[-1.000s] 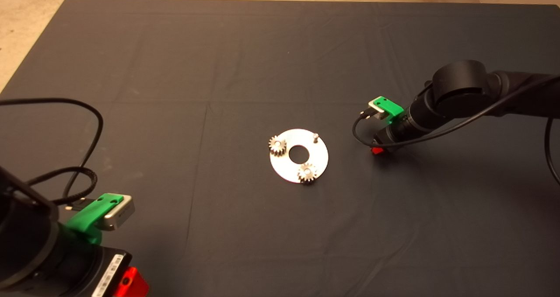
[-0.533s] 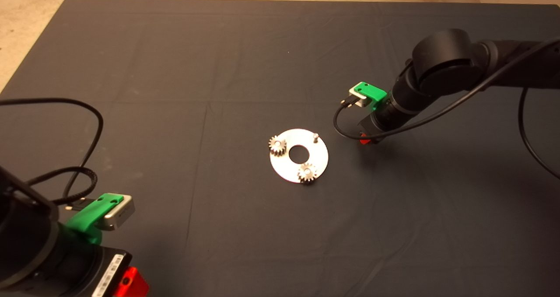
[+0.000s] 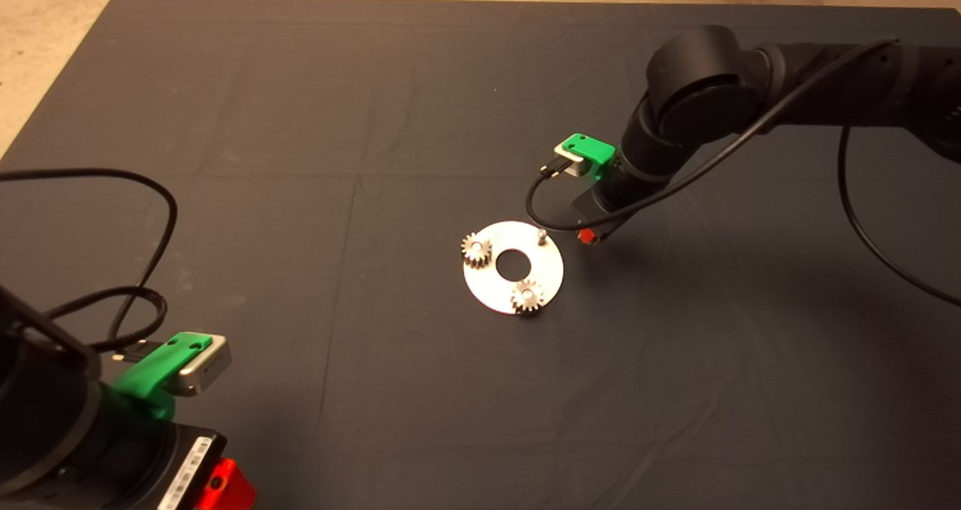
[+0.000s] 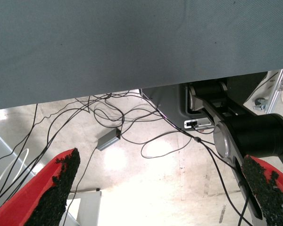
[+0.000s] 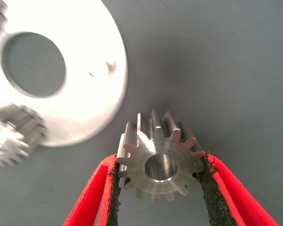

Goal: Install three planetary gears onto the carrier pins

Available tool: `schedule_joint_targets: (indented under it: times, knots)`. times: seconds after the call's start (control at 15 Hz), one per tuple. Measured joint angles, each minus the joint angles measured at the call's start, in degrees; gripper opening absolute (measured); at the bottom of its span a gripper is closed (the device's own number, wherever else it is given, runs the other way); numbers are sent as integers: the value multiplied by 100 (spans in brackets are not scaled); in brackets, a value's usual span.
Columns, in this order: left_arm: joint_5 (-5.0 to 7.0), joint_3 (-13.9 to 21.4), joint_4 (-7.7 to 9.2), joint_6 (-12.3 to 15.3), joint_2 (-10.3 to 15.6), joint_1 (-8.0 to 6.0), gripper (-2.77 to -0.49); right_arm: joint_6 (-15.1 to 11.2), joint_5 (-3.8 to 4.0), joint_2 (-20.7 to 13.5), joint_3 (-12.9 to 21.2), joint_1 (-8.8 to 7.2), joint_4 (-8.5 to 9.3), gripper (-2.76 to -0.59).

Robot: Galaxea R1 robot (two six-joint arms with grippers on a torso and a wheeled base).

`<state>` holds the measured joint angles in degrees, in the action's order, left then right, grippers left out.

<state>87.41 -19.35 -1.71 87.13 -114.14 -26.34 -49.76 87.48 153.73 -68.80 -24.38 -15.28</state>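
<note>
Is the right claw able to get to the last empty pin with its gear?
Probably yes. The right claw holds the gear just beside the disc, and nothing stands between it and the bare pin.

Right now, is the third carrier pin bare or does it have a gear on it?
Bare. The pin stands uncovered on the disc; the third gear is clamped in the right hand, beside the disc.

Two gears (image 3: 476, 249) on disc (image 3: 492, 288) — gripper (image 3: 591, 236) seemingly right.
</note>
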Motion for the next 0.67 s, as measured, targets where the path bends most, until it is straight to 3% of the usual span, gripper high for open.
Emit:
schedule_joint_targets:
  times: [0.07, 0.2, 0.67]
  knots:
    - [2, 0, 0, 0, 1, 0, -80, 1, -2, 107, -201, 2, 120, -232]
    - [2, 0, 0, 0, 2, 0, -80, 3, -7, 250, -443, 5, 178, -232]
    - [1, 0, 0, 0, 0, 0, -80, 16, 0, 509, -592, 7, 316, -232]
